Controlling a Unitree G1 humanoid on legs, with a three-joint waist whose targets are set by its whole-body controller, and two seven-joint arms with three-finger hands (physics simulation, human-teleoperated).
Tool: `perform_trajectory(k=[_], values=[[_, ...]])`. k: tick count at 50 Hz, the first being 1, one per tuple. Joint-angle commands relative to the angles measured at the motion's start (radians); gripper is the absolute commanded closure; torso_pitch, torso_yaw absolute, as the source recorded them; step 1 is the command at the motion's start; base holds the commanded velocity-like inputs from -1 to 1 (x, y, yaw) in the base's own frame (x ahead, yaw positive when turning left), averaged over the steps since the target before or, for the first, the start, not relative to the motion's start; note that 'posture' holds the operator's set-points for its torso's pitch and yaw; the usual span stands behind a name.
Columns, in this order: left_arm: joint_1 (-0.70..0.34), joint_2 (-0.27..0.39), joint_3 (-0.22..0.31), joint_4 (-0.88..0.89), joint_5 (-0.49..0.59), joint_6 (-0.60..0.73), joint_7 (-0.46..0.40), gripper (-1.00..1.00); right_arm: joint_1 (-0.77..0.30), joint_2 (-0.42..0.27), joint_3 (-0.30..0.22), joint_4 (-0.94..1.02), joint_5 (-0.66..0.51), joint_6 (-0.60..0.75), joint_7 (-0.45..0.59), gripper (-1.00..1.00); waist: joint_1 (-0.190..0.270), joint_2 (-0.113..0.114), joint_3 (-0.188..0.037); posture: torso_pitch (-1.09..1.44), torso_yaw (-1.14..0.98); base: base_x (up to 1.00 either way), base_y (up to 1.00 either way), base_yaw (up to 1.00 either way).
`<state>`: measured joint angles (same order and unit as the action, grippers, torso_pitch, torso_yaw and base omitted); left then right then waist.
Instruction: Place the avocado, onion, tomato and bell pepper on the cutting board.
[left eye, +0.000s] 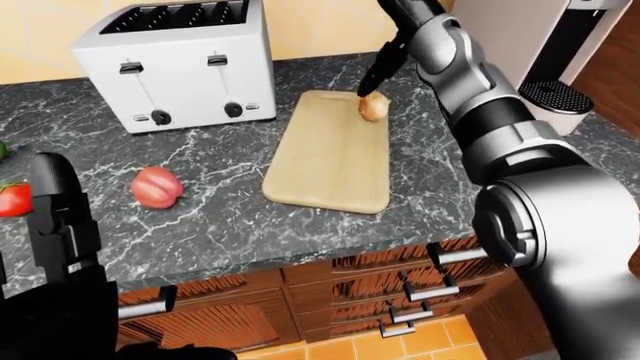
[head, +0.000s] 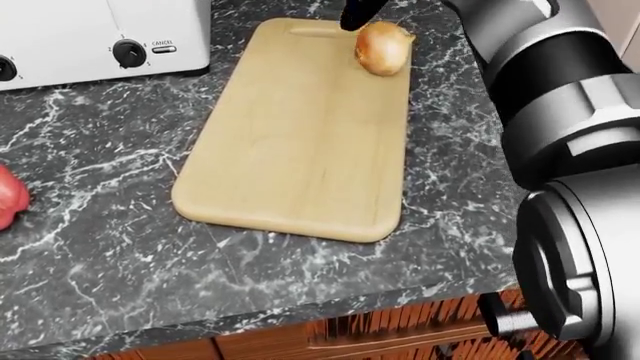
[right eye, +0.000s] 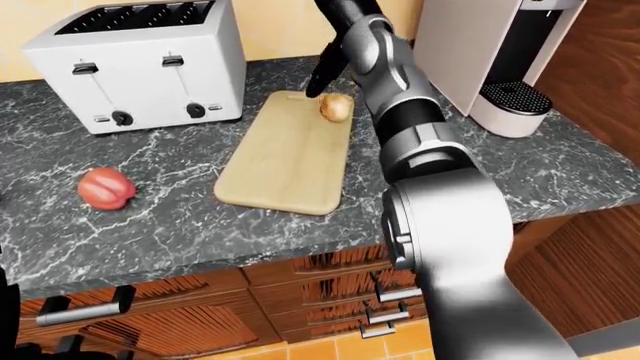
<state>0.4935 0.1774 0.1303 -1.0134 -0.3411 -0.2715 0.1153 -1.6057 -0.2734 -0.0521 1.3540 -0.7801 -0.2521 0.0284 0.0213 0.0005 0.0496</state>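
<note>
A brown onion (head: 383, 47) lies on the top right corner of the wooden cutting board (head: 300, 135). My right hand (left eye: 372, 79) hovers just above and left of it, open, with its black fingers (right eye: 322, 75) pointing down and apart from the onion. A red bell pepper (left eye: 157, 187) sits on the dark marble counter to the left of the board. A red tomato (left eye: 10, 199) shows at the left edge of the left-eye view. My left hand (left eye: 58, 206) stands upright at the lower left of that view, fingers straight, holding nothing. No avocado can be made out clearly.
A white toaster (left eye: 185, 64) stands at the top left, close to the board's top left corner. A coffee machine (right eye: 500, 60) stands at the top right. Wooden drawers with metal handles (left eye: 430, 289) lie under the counter edge.
</note>
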Motion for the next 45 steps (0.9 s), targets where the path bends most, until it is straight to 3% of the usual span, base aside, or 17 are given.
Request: perform_trajectory(k=[1, 10, 15, 20, 26, 32, 35, 40, 45], values=[[-0.001, 0.005, 0.007, -0.034, 0.003, -0.022, -0.002, -1.0, -0.059, -0.014, -0.005, -0.05, 0.017, -0.018, -0.012, -1.0, 0.0, 0.002, -0.022, 0.0, 0.0, 0.0, 0.0, 0.0], [0.001, 0.005, 0.007, -0.034, 0.009, -0.028, 0.001, -1.0, -0.076, -0.033, -0.003, -0.113, 0.058, -0.024, 0.018, -1.0, -0.001, 0.003, -0.018, 0.0, 0.0, 0.0, 0.0, 0.0], [-0.003, -0.004, 0.002, -0.034, 0.03, -0.02, 0.002, -1.0, -0.04, -0.055, -0.008, -0.295, 0.107, 0.027, 0.082, -1.0, 0.001, 0.001, -0.015, 0.0, 0.0, 0.0, 0.0, 0.0], [-0.007, -0.016, -0.003, -0.034, 0.043, -0.01, -0.005, -1.0, 0.157, -0.078, -0.043, -0.827, 0.183, 0.273, 0.253, -1.0, 0.006, -0.006, -0.01, 0.0, 0.0, 0.0, 0.0, 0.0], [-0.009, -0.024, -0.009, -0.034, 0.054, -0.005, -0.012, -1.0, 0.352, -0.117, -0.065, -1.349, 0.18, 0.534, 0.41, -1.0, 0.01, -0.013, -0.008, 0.0, 0.0, 0.0, 0.0, 0.0], [-0.01, -0.021, -0.005, -0.034, 0.054, -0.001, -0.007, -1.0, 0.533, -0.108, -0.072, -1.714, 0.173, 0.719, 0.483, -1.0, 0.009, -0.013, -0.008, 0.0, 0.0, 0.0, 0.0, 0.0], [-0.011, -0.017, -0.004, -0.034, 0.056, -0.002, -0.003, -1.0, 0.659, -0.102, -0.107, -1.956, 0.167, 0.858, 0.54, -1.0, 0.008, -0.011, -0.01, 0.0, 0.0, 0.0, 0.0, 0.0], [-0.016, -0.019, -0.009, -0.034, 0.066, 0.006, -0.001, -1.0, 0.862, -0.086, -0.144, -2.156, 0.208, 0.936, 0.495, -1.0, 0.01, -0.013, -0.01, 0.0, 0.0, 0.0, 0.0, 0.0], [-0.03, -0.026, -0.002, -0.034, 0.077, 0.028, 0.001, -1.0, 1.005, -0.028, -0.124, -2.225, 0.249, 0.905, 0.395, -1.0, 0.003, -0.01, -0.016, 0.0, 0.0, 0.0, 0.0, 0.0]])
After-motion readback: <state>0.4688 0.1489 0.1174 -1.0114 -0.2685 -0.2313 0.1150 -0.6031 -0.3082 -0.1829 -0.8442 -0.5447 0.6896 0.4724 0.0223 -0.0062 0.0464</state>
